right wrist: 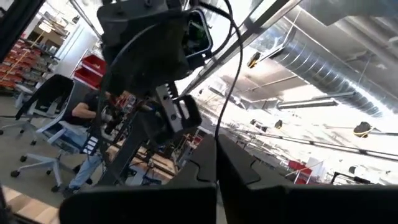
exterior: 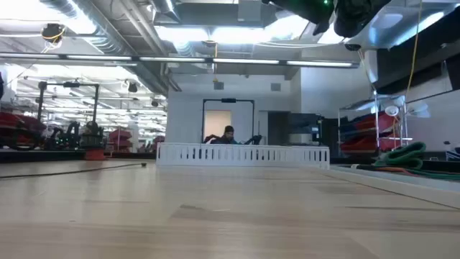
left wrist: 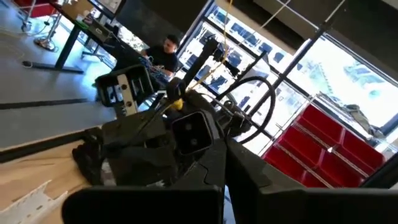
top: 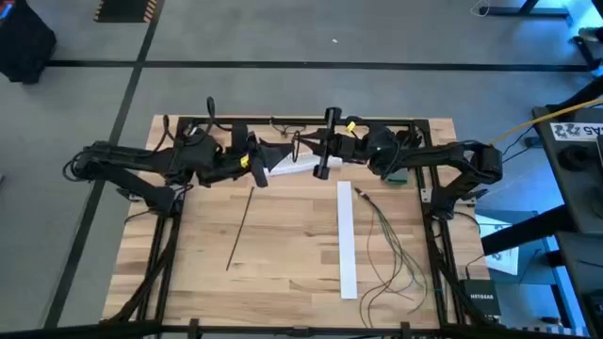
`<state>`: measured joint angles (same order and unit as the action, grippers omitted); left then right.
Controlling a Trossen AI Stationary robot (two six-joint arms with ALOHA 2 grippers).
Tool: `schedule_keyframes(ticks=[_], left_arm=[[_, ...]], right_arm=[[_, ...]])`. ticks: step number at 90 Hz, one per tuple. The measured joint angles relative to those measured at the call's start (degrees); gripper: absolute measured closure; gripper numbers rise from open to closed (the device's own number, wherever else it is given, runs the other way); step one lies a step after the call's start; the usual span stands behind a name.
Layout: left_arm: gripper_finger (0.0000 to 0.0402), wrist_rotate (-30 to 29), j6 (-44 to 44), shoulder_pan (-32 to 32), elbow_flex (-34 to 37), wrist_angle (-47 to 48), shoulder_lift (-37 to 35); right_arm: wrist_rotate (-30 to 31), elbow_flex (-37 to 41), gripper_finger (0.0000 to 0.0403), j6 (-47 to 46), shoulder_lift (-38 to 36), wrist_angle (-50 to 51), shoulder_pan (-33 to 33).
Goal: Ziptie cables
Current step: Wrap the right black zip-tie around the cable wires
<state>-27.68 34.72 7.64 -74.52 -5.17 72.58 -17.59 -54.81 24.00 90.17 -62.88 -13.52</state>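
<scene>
The cables (top: 391, 247) lay loose on the right part of the tabletop (top: 283, 254), thin greenish and dark wires curling from just right of a white strip (top: 347, 240) toward the near right corner, touched by neither arm. A thin dark strip (top: 240, 229) lay slantwise on the left half, well apart from them. Both arms reached in over the far edge and met near its middle. The left tool (top: 280, 158) pointed right and the right tool (top: 325, 143) pointed left, the two just beside each other above a white piece (top: 294, 168) at the far edge. In each wrist view that arm's own fingers (left wrist: 239, 168) (right wrist: 239, 165) stood close side by side with only a narrow slit between them, the left holding nothing visible, the right a thin black zip tie. A person (exterior: 228, 134) sat in the room beyond the tabletop.
</scene>
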Motion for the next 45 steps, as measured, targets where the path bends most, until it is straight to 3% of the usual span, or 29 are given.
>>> schedule_keyframes(ticks=[45], left_arm=[[0.0401, -0.03, -0.15, -1.19, 0.00, 0.09, 0.00]], right_arm=[[-3.53, 0.02, 0.0403, 1.68, 0.04, 3.59, 2.12]])
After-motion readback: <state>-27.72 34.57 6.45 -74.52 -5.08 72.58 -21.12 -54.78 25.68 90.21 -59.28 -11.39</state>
